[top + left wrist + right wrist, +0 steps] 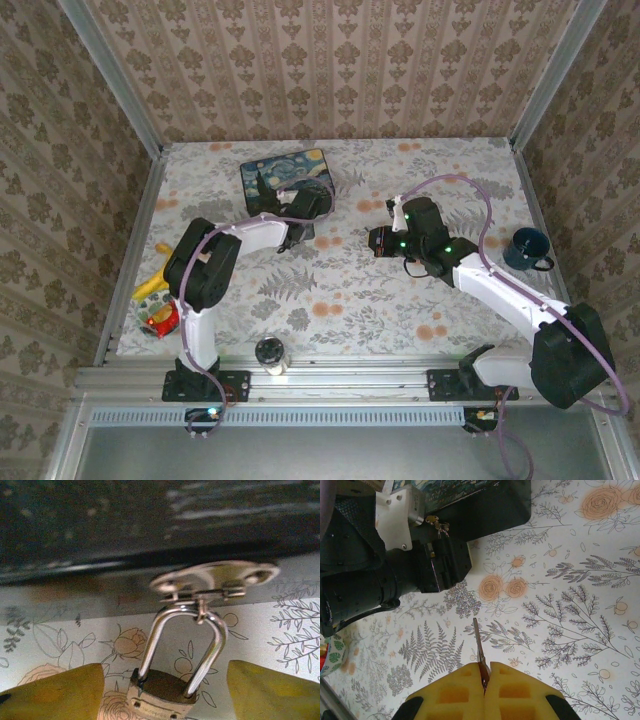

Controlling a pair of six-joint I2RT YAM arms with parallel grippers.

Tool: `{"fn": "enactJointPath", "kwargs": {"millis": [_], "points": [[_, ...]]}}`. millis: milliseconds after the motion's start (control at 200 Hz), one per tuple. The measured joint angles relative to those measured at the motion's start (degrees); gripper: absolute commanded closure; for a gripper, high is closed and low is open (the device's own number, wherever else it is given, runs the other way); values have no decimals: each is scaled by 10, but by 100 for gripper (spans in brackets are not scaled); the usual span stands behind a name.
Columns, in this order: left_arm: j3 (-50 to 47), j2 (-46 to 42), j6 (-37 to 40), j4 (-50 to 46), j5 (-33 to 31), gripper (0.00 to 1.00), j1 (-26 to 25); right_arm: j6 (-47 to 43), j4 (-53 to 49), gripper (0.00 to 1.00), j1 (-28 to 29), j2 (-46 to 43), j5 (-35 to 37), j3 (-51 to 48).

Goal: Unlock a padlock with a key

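The left claw [164, 689] stood spread either side of the padlock [157, 696]; the right claw [484, 672] pinched the key [478, 640]. Closing off-centre might swing the loose padlock, spoiling key alignment.

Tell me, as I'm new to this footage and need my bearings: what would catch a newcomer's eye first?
The small brass padlock with a silvery shackle is hooked through the clasp of the dark-blue starry-night tin box, between the open yellow fingers of the left pincer. The right pincer, shut, grips a slim yellowish metal key pointing out over the floral tablecloth.
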Motion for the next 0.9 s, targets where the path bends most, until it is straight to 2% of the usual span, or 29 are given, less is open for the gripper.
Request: {"fn": "enactJointPath", "kwargs": {"millis": [140, 305, 805, 895], "points": [[0, 7, 13, 14, 17, 48, 10, 0, 0, 100, 0, 0, -1, 0], [2, 17, 21, 21, 34, 52, 21, 0, 0, 100, 0, 0, -4, 0], [13, 23, 40, 23, 44, 53, 23, 2, 8, 100, -1, 0, -15, 0], [19, 26, 51, 23, 44, 62, 23, 4, 11, 100, -1, 0, -15, 0]]}}
